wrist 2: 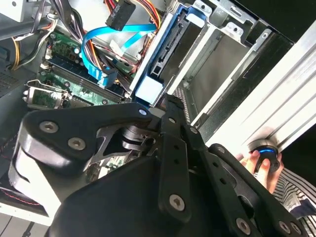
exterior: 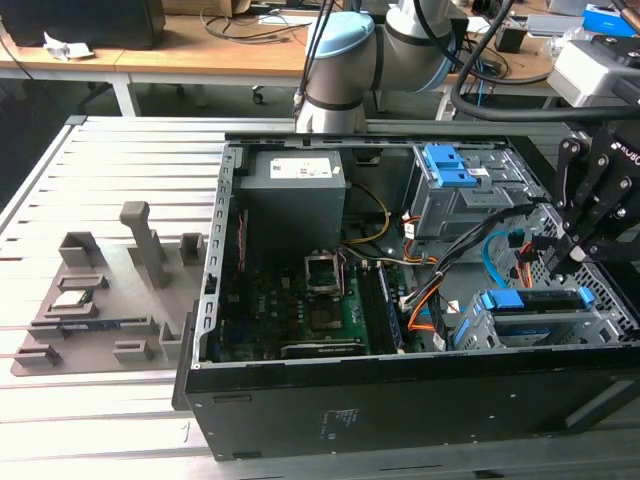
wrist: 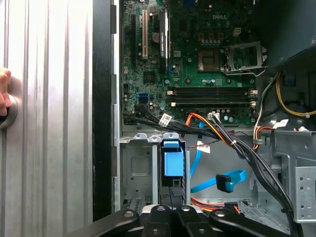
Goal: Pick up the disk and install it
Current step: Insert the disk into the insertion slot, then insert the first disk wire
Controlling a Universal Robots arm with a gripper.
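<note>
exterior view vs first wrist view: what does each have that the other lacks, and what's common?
Exterior view's extras: the arm's base joints behind the case and the grey parts tray on the table to that view's left.
First wrist view's extras: a person's fingers on a round button.
Shared: the motherboard, the disk sitting in the lower cage, and the gripper close by.

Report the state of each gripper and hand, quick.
Gripper: nearly closed; it is at the end of the disk in the drive cage.
Person's hand: on a round button.
</note>
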